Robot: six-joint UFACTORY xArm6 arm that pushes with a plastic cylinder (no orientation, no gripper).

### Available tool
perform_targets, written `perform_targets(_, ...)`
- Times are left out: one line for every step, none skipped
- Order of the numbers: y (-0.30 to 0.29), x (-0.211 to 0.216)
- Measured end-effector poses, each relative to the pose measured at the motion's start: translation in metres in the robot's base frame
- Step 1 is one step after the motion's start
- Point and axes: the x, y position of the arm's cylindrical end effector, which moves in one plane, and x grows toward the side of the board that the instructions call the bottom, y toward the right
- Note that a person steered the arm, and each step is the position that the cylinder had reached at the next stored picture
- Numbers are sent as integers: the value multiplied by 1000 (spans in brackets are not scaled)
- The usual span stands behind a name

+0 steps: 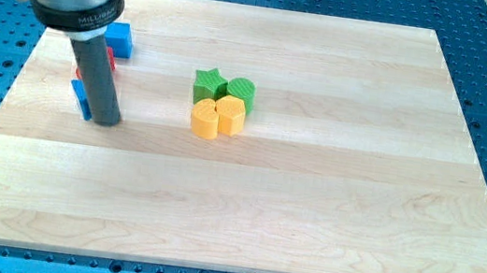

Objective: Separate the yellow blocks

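Two yellow blocks sit touching near the board's middle: a yellow heart-like block [205, 119] on the left and a yellow hexagonal block [230, 114] on the right. Right behind them, touching, are a green star block [210, 84] and a green round block [241, 91]. My tip [105, 121] is on the board at the view's left, well to the left of the yellow blocks, about a hundred pixels away, and touches neither of them.
A blue block [120, 39] lies at the upper left, a red block [108, 60] shows partly behind the rod, and another blue block [81, 96] sits just left of my tip. The wooden board [309, 211] lies on a blue perforated table.
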Motion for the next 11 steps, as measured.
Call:
perform_targets(60,73)
perform_targets(141,75)
perform_targets(165,16)
perform_targets(126,-27)
perform_targets(91,-24)
perform_targets(92,5)
perform_targets(84,-13)
perform_targets(68,-31)
perform_targets(82,13)
perform_targets(60,10)
perform_targets(37,-3)
